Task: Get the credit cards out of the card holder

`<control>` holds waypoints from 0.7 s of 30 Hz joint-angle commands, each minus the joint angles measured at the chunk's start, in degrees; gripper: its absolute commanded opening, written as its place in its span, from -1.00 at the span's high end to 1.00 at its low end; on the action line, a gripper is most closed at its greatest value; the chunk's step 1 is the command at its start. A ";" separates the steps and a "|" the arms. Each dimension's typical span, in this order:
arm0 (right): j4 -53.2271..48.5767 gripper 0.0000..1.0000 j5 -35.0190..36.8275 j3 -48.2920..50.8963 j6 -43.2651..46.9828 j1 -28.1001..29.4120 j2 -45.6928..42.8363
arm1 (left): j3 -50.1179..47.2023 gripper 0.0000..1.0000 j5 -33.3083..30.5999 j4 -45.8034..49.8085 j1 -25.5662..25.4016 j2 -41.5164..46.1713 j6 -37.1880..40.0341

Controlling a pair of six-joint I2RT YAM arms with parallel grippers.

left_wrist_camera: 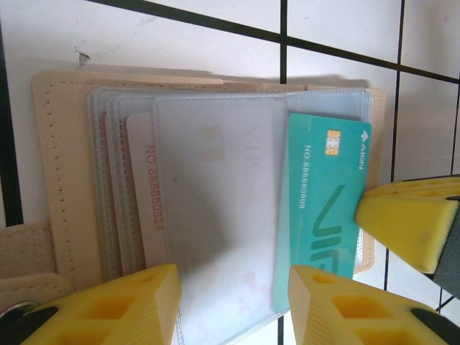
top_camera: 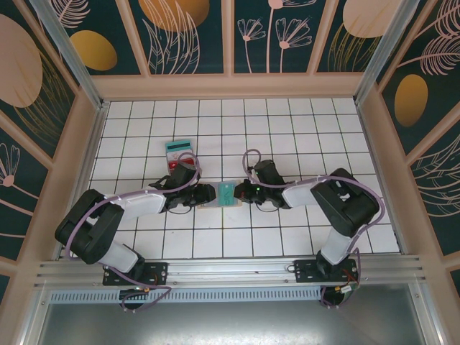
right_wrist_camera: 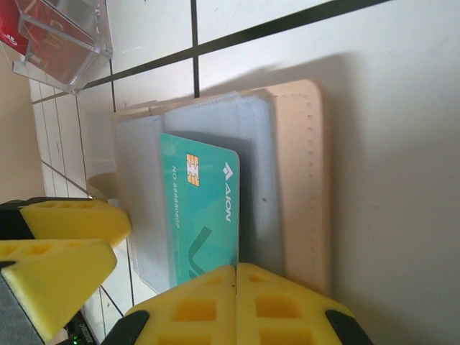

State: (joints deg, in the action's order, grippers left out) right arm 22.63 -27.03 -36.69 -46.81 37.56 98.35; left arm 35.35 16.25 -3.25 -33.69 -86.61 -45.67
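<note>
Top external view: a tan, oblong folding card holder [top_camera: 213, 196] lies open on the white tiled table [top_camera: 287, 129], between the two grippers.
Holder interior: a stack of frosted clear plastic sleeves [left_wrist_camera: 215, 215] is fanned over the tan stitched cover.
Teal-green plastic card [left_wrist_camera: 323, 194]: it has a gold chip. It is partly out of the sleeves, with one long side tucked under the front sleeve and the rest bare, and it lies on the holder.
Pale pink numbered card [left_wrist_camera: 147, 201]: it sits inside a sleeve, near the holder's stitched edge.
Left gripper [left_wrist_camera: 233, 277]: its yellow fingers are spread apart with their tips over the holder's near edge. The sleeves show in the gap, and the jaws are not clamped across anything.
Right gripper [right_wrist_camera: 236, 277]: its yellow fingers are closed, tips meeting the teal card's edge. The card is pinched between them.
Clear plastic box [right_wrist_camera: 68, 47]: it stands on the table apart from the holder, with red showing through its wall.
</note>
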 commanded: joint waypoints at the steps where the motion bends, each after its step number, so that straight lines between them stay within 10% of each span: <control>1: -2.85 1.00 0.23 1.99 2.33 -1.40 -3.66 | -0.82 0.08 -1.12 3.13 0.04 0.19 0.27; 21: -12.46 1.00 0.52 -6.22 6.69 -4.27 -17.25 | 12.85 -0.31 0.28 10.89 4.31 7.93 0.55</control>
State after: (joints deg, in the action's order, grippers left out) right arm 11.46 -26.48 -40.58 -40.99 34.15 83.31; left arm 45.52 14.52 5.41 -30.94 -79.88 -45.19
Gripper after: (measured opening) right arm 0.050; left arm 0.659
